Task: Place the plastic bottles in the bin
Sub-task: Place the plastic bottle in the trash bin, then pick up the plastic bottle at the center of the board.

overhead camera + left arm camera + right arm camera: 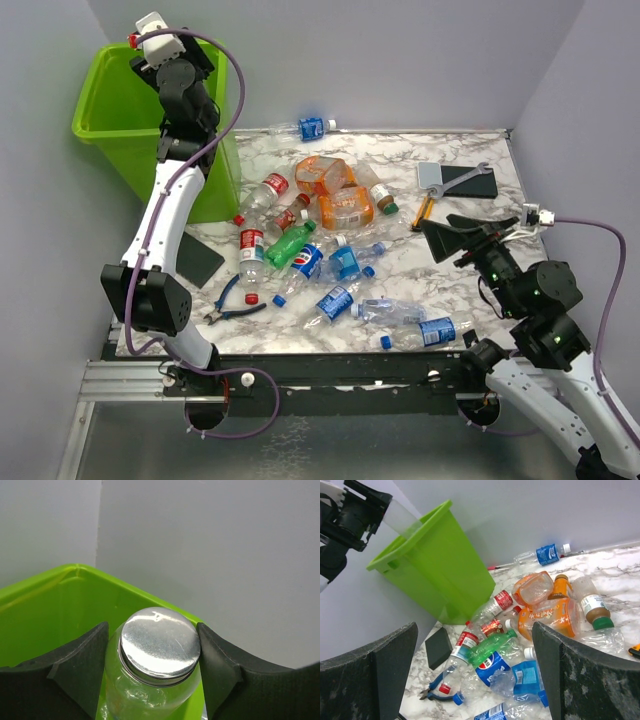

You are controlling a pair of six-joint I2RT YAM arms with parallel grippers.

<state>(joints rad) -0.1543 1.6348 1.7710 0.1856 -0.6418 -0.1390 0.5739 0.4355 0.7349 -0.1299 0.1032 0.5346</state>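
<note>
The left hand (pixel 152 645) grips a clear bottle (pixel 159 652) across its body, the bottle's long axis slanting down over the open mouth of the bin (pixel 60 605) directly beneath, while the right hand (pixel 475 675) hangs wide open, well apart, over the worktop (pixel 495 148).

The worktop (pixel 400 150) is white marble with grey veins. Toward its front left corner lie blue-handled pliers (pixel 235 303), handles spread. A flat black pad (pixel 200 260) lies by the worktop's left edge. At its far right corner, a silver spanner (pixel 468 171) lies across a second black pad (pixel 472 185). A grey scraper (pixel 432 175) and an orange-handled tool (pixel 423 209) lie just beside them.
</note>
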